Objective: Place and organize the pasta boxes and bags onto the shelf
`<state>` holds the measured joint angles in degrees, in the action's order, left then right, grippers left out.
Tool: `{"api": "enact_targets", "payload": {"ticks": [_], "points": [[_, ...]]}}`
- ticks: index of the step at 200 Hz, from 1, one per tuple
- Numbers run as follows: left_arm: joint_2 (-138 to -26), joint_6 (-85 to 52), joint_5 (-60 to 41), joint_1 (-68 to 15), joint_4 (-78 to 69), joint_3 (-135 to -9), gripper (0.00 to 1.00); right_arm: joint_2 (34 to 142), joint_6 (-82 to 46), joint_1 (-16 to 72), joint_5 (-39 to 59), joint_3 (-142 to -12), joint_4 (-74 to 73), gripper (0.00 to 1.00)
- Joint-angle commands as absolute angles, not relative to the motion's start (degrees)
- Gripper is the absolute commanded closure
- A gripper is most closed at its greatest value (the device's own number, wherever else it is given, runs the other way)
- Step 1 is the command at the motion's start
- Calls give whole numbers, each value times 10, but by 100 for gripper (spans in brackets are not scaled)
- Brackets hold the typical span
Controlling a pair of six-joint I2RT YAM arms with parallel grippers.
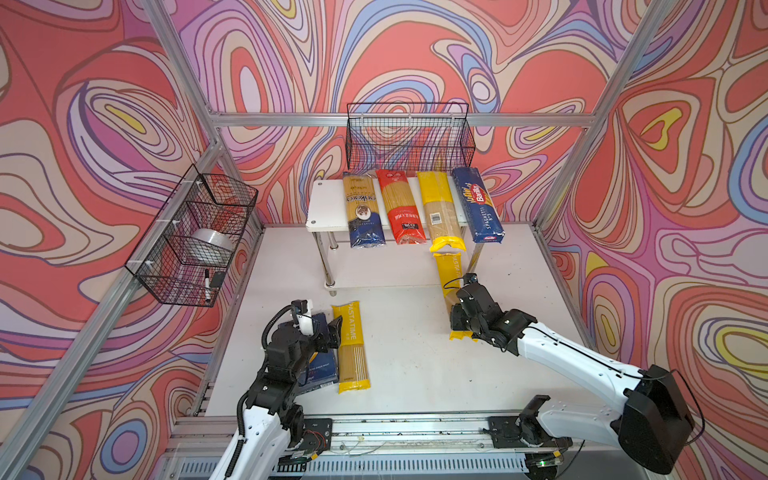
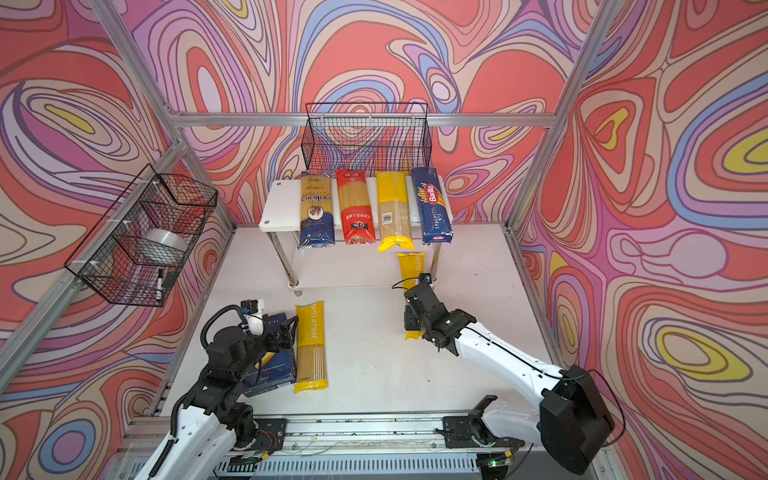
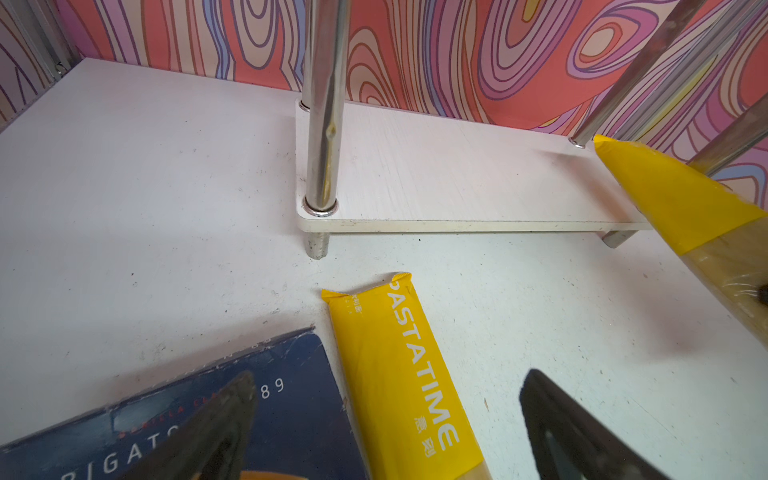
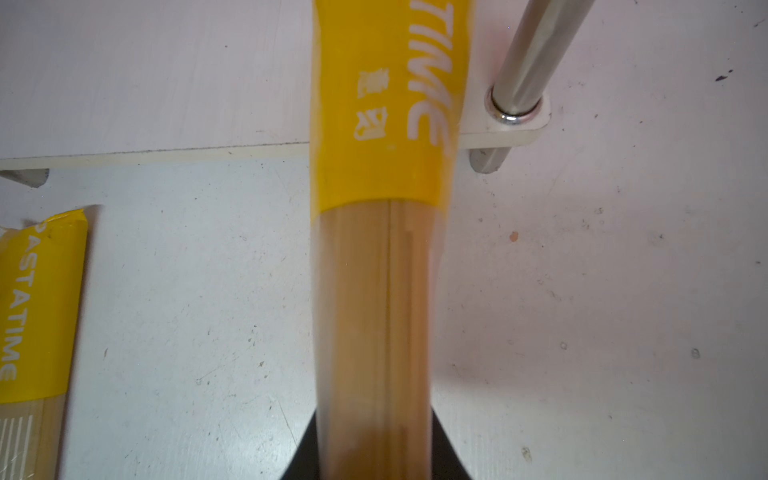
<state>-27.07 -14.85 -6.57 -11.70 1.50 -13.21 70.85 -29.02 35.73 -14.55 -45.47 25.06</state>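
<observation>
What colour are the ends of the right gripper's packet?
Yellow; the packet shows best in right wrist view.

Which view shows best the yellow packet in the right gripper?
The right wrist view: the held yellow packet fills the middle, from the right gripper over the shelf's lower board. Both top views show only its ends, the arm hiding the middle; the left wrist view shows its far end.

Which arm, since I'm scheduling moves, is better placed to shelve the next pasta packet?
Right. The right gripper has its jaws shut on a yellow-ended packet whose far end reaches over the shelf's lower board. The left gripper hangs open above the loose packet, holding nothing.
</observation>
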Motion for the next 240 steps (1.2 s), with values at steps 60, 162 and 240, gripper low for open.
{"api": "enact_targets", "payload": {"ticks": [60, 162, 240], "points": [[-265, -150, -69, -118, 13, -142, 0, 755, -264, 309, -129, -524, 151, 100], [-266, -150, -69, -119, 12, -142, 0, 811, -241, 251, -92, -567, 128, 100], [-267, -151, -69, -119, 12, -143, 0, 874, -231, 228, -69, -604, 126, 98]]}}
